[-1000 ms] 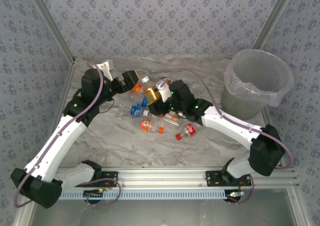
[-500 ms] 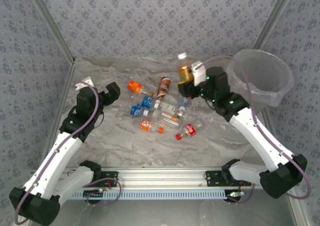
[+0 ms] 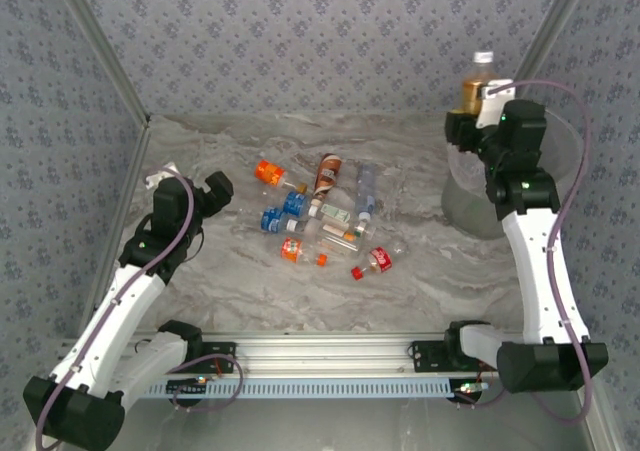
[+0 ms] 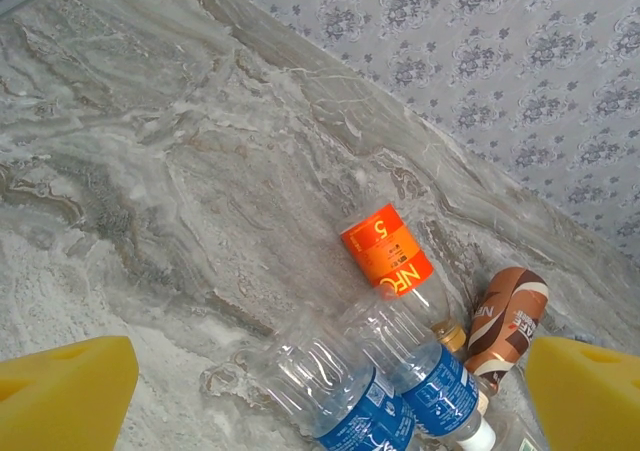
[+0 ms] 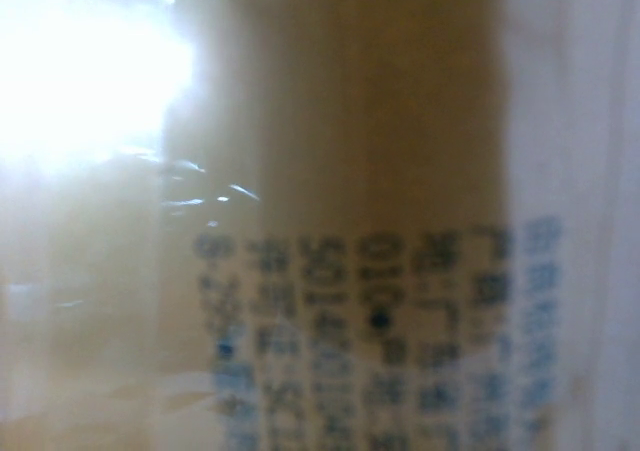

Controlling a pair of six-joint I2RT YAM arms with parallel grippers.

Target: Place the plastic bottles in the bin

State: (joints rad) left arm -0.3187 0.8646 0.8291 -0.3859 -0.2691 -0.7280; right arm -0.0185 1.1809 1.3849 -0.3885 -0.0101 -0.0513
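my right claw [image 3: 471,121] gripping amber bottle [image 3: 480,87] upright above bin [image 3: 468,207] rim | my left claw [image 3: 218,187] spread wide, empty, well left of bin

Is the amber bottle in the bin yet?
Not yet: the right gripper holds the amber bottle upright in the air by the bin.

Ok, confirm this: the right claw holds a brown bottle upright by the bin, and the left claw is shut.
Wrong on the left claw: it is open, not shut; the left wrist view shows its yellow fingers wide apart. The right claw does hold the brown bottle upright by the bin.
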